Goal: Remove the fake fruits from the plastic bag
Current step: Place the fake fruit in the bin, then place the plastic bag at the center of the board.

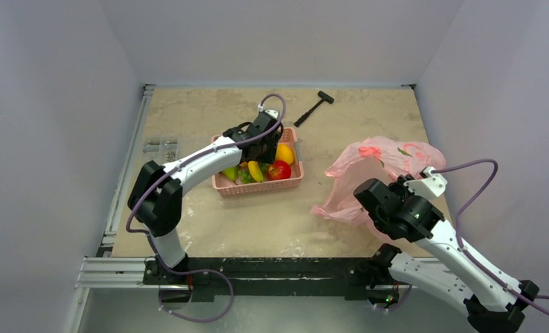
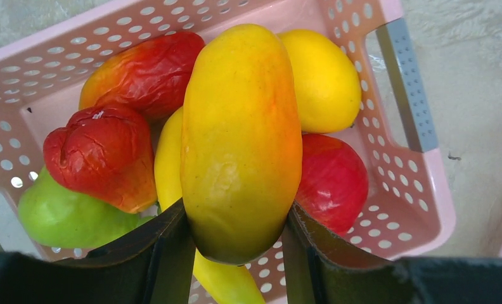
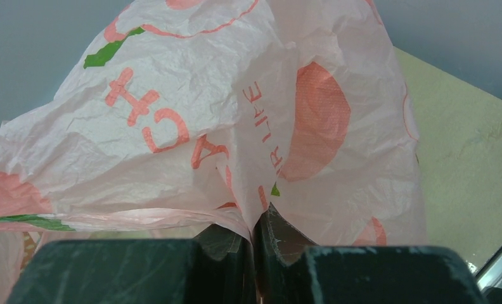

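The plastic bag (image 3: 172, 95) is pink with red-and-green print, the oval fruit (image 2: 241, 139) orange-yellow.

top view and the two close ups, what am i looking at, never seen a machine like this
Two robot arms are bolted to the near edge of a table. The wide picture looks down from above; the two close-ups come from a camera on each wrist. The left gripper holds an orange-yellow oval fruit over a pink basket of other plastic fruit. The right gripper pinches a crinkly pink plastic bag. A black hammer lies at the far side.
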